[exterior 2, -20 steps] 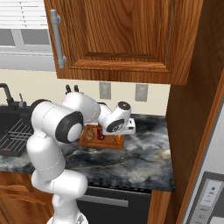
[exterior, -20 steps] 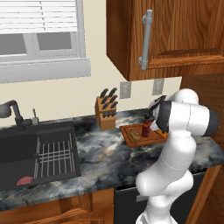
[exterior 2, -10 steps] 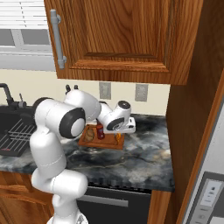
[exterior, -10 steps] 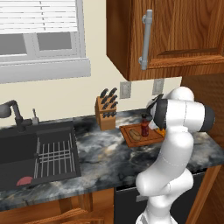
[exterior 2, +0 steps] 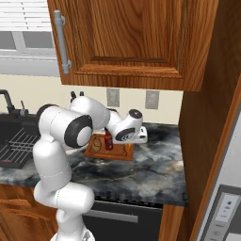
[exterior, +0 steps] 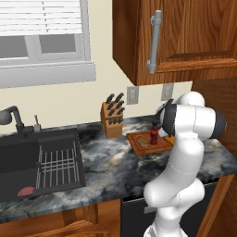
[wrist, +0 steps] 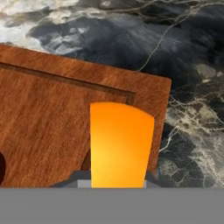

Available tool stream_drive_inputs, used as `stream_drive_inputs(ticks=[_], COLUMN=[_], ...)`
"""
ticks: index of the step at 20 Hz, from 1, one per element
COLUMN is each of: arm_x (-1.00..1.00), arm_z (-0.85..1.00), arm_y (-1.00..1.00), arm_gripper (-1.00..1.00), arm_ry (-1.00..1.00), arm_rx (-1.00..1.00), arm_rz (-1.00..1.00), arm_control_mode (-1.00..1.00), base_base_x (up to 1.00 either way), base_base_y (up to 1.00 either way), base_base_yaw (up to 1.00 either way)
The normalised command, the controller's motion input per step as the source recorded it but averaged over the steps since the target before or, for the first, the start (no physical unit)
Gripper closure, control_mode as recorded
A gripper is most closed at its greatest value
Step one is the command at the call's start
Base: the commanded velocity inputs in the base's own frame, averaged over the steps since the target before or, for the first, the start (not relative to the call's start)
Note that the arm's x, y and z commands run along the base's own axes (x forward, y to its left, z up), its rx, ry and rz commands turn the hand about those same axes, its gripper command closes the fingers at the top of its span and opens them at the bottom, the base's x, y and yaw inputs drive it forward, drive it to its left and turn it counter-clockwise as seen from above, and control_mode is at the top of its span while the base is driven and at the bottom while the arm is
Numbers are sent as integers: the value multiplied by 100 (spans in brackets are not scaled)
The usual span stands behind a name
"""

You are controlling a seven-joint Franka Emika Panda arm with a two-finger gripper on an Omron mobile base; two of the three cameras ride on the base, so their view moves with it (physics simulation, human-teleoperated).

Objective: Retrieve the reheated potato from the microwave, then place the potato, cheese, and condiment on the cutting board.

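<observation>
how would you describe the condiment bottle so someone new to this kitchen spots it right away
Start at the wooden knife block by the wall on the dark marbled counter. Just to its right lies the reddish-brown cutting board. The condiment bottle stands upright on it: slim, dark red, black cap, taller than the tan potato lying beside it.

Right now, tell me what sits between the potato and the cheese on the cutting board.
The condiment stands between the potato and the cheese on the cutting board, as the left base view shows.
</observation>
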Motion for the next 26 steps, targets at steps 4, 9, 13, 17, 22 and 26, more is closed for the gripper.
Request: stream_drive_inputs(ticks=[4, 9, 13, 17, 22, 26], arm_x=[5, 14, 12, 8, 3, 9], arm_z=[-15, -8, -3, -3, -10, -16], arm_y=[0, 10, 23, 23, 13, 0], arm_gripper=[100, 100, 100, 100, 100, 100], arm_ry=[-6, -1, 0, 0, 0, 1], arm_rx=[1, 0, 0, 0, 0, 0], arm_rz=[0, -7, -12, -13, -14, -11], arm_control_mode=[-100, -100, -100, -100, -100, -100], base_base_x=[0, 0, 0, 0, 0, 0], base_base_y=[0, 0, 0, 0, 0, 0], base_base_yaw=[0, 0, 0, 0, 0, 0])
